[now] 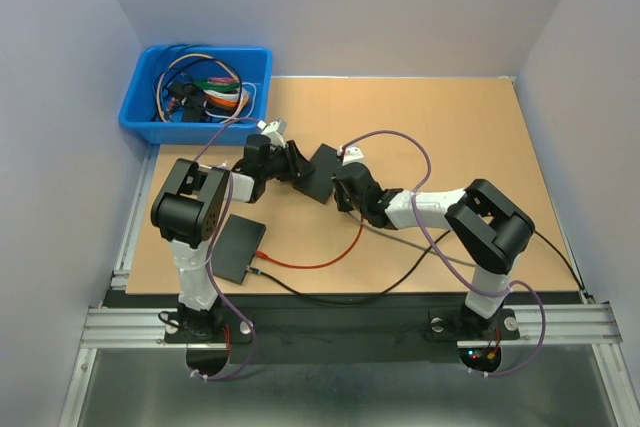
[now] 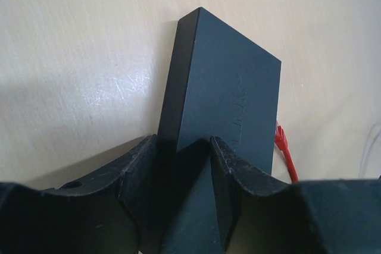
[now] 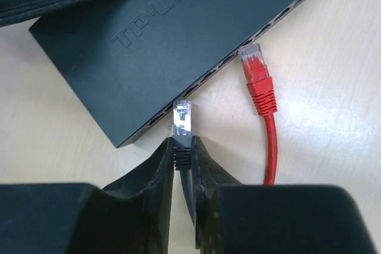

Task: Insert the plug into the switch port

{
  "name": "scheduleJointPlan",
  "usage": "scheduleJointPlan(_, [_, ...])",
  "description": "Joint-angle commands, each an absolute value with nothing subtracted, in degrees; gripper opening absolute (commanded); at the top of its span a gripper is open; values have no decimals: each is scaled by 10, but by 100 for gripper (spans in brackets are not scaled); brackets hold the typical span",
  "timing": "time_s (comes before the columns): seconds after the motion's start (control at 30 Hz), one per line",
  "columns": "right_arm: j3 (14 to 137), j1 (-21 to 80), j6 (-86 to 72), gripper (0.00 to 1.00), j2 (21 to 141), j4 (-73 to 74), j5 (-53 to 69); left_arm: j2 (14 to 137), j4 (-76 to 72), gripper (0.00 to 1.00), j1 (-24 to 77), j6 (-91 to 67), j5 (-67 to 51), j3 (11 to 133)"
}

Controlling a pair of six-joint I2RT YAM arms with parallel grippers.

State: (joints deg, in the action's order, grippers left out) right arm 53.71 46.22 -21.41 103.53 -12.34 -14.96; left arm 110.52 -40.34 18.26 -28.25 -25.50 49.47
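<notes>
1 blue bin (image 1: 137,119) sits at the far left corner of the worktop (image 1: 470,137), holding a tangle of cables (image 1: 205,89) in black, orange, green and white. The left pincer (image 2: 184,142) is part open at the near end of the black switch (image 2: 226,105), a finger on each side. The right pincer (image 3: 183,147) is closed on the black boot of the plug (image 3: 182,118), whose clear tip sits right at the switch's row of ports; whether it has entered 1 cannot be told. A red plug (image 3: 257,78) lies on the worktop just beside that row.
</notes>
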Motion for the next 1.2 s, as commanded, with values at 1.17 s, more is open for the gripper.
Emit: scheduleJointPlan(1.17, [518, 445, -74, 0, 1025, -282, -67, 1137, -315, 49, 205, -153, -300, 544])
